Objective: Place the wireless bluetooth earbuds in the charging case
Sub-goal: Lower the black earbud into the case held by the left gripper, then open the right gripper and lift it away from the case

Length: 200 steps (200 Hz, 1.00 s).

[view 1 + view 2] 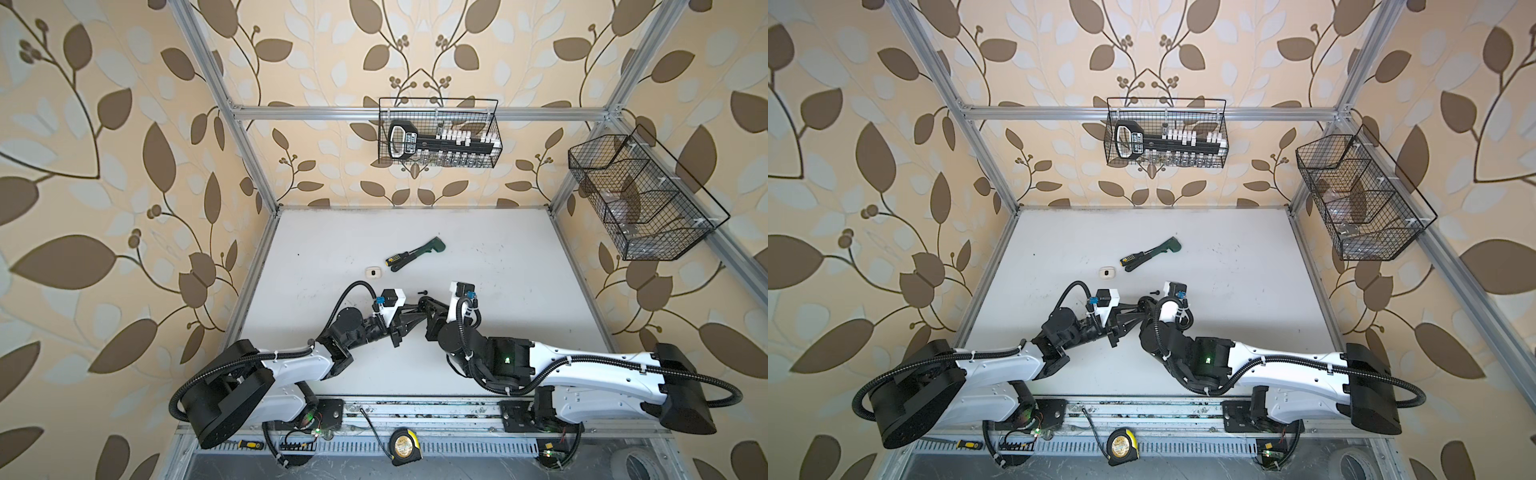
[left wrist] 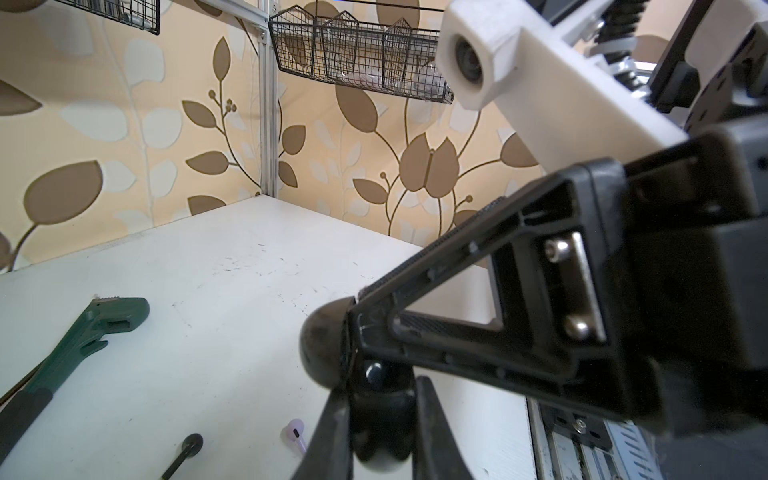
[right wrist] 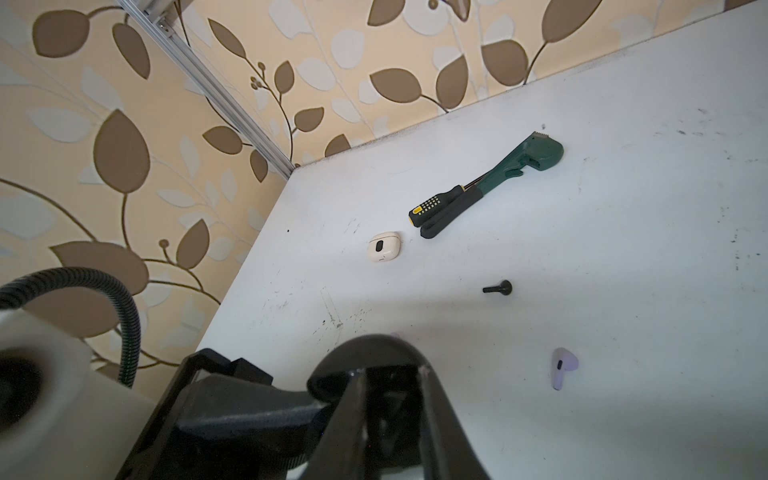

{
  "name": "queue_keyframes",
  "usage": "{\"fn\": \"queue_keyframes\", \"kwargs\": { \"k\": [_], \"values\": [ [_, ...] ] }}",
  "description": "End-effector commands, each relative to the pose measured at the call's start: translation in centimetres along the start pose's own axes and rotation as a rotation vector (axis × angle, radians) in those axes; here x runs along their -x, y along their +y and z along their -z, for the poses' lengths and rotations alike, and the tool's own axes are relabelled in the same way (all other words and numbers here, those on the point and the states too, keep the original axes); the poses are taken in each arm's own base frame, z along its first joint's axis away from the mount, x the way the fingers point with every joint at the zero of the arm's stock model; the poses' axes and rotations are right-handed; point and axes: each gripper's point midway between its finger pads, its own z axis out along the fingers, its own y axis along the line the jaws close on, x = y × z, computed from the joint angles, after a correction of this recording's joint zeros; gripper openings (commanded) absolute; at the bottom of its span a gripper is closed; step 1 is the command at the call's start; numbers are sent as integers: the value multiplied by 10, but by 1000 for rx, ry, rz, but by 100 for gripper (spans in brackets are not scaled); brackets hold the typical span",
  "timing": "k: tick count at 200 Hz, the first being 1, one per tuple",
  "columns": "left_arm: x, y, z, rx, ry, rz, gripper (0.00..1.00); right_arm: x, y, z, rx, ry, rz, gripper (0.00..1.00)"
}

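Green wrench (image 1: pixel 419 252) beside screwdriver (image 1: pixel 394 260); black earbud (image 3: pixel 498 288) apart.

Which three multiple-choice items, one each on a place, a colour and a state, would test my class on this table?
1. Where is the screwdriver?
A. alone, apart from everything
B. against the wrench
C. standing on its tip

2. What colour is the wrench's head?
A. red
B. blue
C. green

3. How is the cream case?
A. shut, lying flat
B. open
C. broken in two

Key:
1 B: its handle lies along the wrench's black grip.
2 C: head and shaft show green in both wrist views.
3 A: its lid sits closed and nothing of its inside shows.
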Motion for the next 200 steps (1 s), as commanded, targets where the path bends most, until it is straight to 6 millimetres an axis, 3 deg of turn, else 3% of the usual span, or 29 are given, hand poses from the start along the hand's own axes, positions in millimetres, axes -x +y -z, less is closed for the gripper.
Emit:
{"fn": "queue_keyframes", "kwargs": {
  "k": [1, 35, 70, 110, 132, 166, 180, 200],
  "values": [
    [43, -9, 4, -25, -152, -92, 0, -14, -4, 2, 10, 46, 10, 30],
    [44, -10, 4, -28, -158, -94, 0, -11, -1, 7, 40, 55, -5, 41],
    [43, -9, 5, -18, -152, -101, 0, 0, 3, 15, 63, 64, 13, 60],
    [40, -8, 3, -22, -147, -102, 0, 49, 16, 38, 129, 33, 56, 66],
    [39, -8, 3, -23, -145, -106, 0, 74, 14, 37, 152, 67, 64, 67],
    [32, 2, 3, 31, -132, -104, 0, 105, -32, 10, 52, 85, 46, 67],
    [29, 12, 5, 84, -142, -93, 0, 104, -54, -6, 0, 98, 37, 67],
    [23, 30, 12, 187, -176, -74, 0, 87, -78, -36, -74, 153, 59, 67]
  ]
}}
